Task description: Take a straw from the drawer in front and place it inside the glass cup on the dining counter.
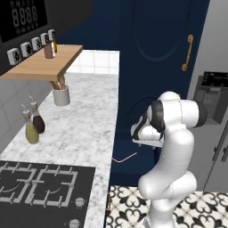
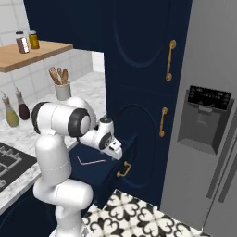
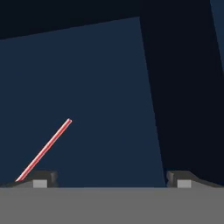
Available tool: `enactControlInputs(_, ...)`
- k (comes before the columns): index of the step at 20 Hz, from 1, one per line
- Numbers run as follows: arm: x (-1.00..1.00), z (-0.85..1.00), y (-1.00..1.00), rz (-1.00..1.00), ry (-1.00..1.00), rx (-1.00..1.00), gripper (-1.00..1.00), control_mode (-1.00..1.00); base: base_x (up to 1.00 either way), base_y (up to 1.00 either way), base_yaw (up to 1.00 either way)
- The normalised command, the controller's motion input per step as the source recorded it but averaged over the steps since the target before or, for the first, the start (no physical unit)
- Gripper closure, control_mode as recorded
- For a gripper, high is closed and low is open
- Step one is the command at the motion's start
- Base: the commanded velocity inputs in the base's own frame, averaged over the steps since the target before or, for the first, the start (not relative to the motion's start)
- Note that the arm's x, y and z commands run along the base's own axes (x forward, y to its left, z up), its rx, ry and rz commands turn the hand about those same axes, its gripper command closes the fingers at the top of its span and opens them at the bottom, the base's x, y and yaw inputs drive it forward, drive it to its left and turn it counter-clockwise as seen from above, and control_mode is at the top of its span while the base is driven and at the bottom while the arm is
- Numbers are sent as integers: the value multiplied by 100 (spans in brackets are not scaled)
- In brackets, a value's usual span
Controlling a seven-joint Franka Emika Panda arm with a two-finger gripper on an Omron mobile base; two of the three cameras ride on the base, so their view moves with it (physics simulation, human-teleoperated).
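The thin pinkish-red straw (image 3: 46, 148) lies flat on the floor of the pulled-out navy drawer (image 3: 96, 87). Its near end runs under my left fingertip (image 3: 43, 178). From the sides the straw (image 1: 124, 157) (image 2: 91, 161) shows as a pale line inside the drawer (image 2: 99, 172), just below my hand. My gripper (image 3: 111, 179) (image 2: 115, 155) hangs over the drawer, pointing down into it. Its jaws stand wide open with nothing between them. The glass cup and the dining counter are out of view.
A marble worktop (image 1: 84, 129) with a black hob (image 1: 40, 185), oil bottles (image 1: 32, 129) and a utensil pot (image 1: 61, 95) lies to the left. Tall navy doors with gold handles (image 2: 171, 60) rise behind the drawer. A grey fridge (image 2: 208, 120) stands to the right.
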Motion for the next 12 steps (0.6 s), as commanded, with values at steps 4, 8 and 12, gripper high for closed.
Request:
enactControlInputs(4, -9, 0, -100, -14, 0, -3, -100, -100, 0, 0, 0)
enactControlInputs(8, -11, 0, -100, -11, 0, -2, -100, -100, 0, 0, 0)
enactControlInputs(12, -16, 30, -51, 1, -5, -1, -100, -100, 0, 0, 0)
